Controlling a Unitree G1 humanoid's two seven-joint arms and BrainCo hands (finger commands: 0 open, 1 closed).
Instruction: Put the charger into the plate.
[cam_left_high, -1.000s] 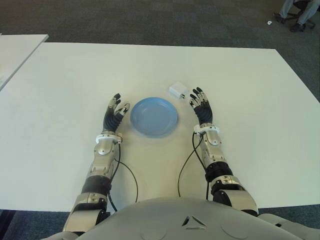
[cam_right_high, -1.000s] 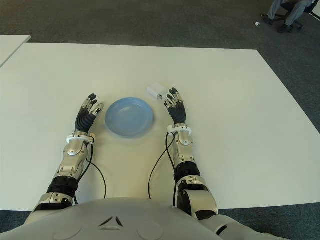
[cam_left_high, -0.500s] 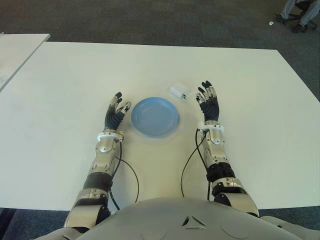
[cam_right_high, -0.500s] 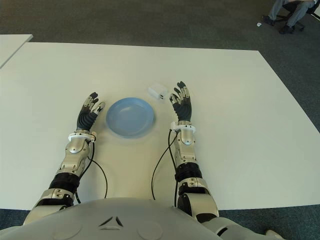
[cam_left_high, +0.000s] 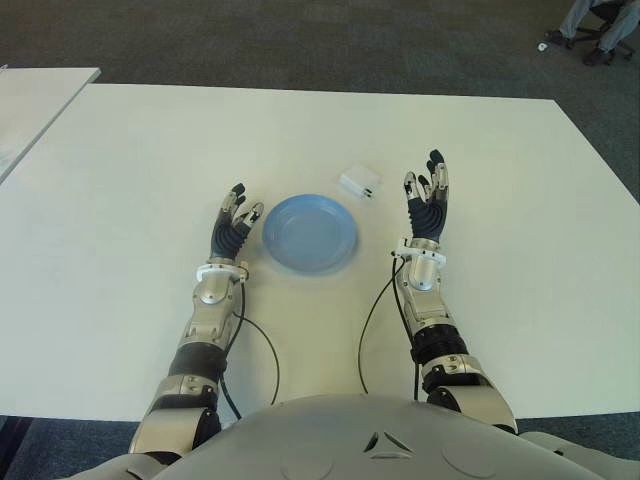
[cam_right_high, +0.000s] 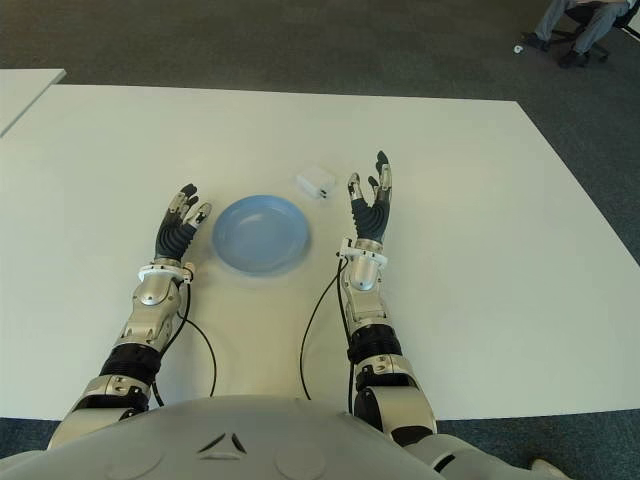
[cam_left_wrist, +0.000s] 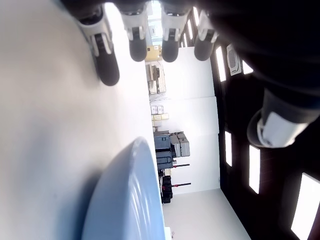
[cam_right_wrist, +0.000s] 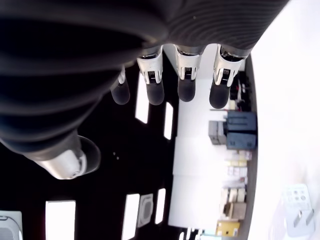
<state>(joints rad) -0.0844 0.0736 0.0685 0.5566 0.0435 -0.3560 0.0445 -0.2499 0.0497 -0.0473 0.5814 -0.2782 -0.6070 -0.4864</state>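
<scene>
Two hands empty. White charger (cam_left_high: 359, 182) lies on white table (cam_left_high: 520, 240), just beyond blue plate (cam_left_high: 309, 233), untouched. Right hand (cam_left_high: 425, 199) raised beside charger, fingers spread wide, likely readied for grasp. Left hand (cam_left_high: 232, 223) left of plate, fingers relaxed.
</scene>
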